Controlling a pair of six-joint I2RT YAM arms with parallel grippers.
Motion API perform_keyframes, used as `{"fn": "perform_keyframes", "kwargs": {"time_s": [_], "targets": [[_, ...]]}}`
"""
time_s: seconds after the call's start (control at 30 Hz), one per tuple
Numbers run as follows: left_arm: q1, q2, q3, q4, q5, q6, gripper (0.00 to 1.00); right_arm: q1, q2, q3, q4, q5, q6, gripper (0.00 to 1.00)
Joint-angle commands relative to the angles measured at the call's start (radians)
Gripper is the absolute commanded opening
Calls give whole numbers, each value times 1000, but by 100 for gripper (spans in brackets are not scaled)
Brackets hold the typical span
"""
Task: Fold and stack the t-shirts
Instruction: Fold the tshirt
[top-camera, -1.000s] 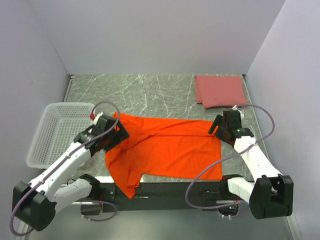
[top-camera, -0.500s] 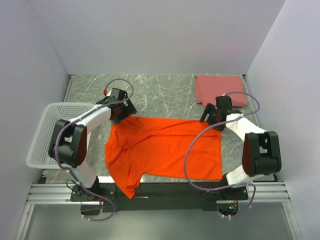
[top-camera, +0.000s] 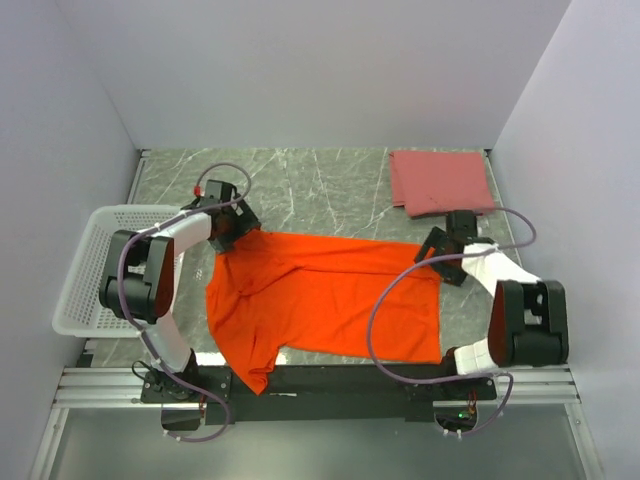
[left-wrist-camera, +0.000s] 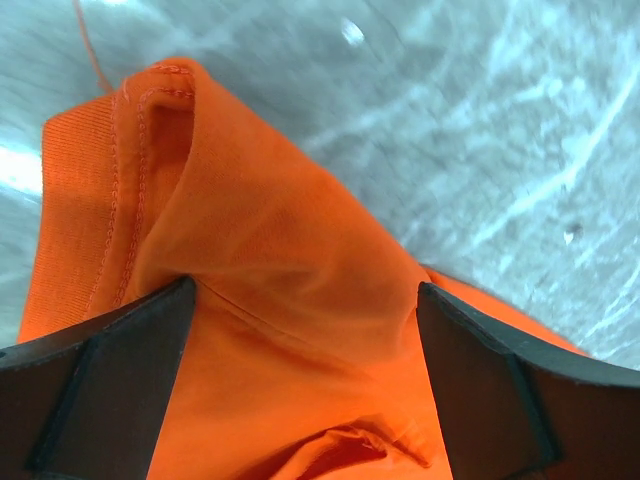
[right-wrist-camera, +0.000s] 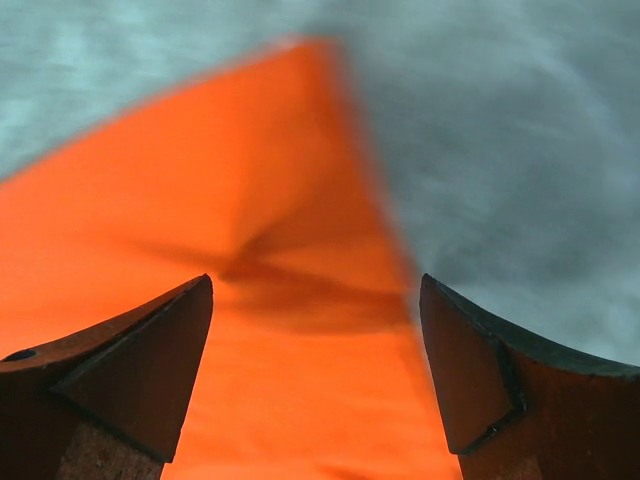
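The orange t-shirt (top-camera: 320, 295) lies spread across the middle of the frame on the marble table (top-camera: 320, 185), its lower left part reaching over the near edge. The pink t-shirt (top-camera: 440, 182) sits folded at the upper right, and the white basket (top-camera: 85, 265) stands at the left. The left gripper (top-camera: 228, 232) is down at the orange shirt's upper left corner, its fingers (left-wrist-camera: 120, 370) spread with a raised fold of cloth between them, and the right gripper (top-camera: 438, 258) is at the upper right corner, likewise spread over a puckered patch of cloth.
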Motion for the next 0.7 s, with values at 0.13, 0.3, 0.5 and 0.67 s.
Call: {"fn": "perform_keyframes", "kwargs": {"time_s": [0.13,0.3,0.5,0.67], "targets": [[56,19,0,9,3,54,100,-102,-228,-54,-107,18,-19,91],[56,17,41,22,52,68,99,-93,-294,-17,-33,-183,-77,91],[56,37,96,-4,37,69,99,106,-173,93,17,-124,-54,92],[56,71,110,-12,29,76,99,124,43,186,8,-62,15,92]]}}
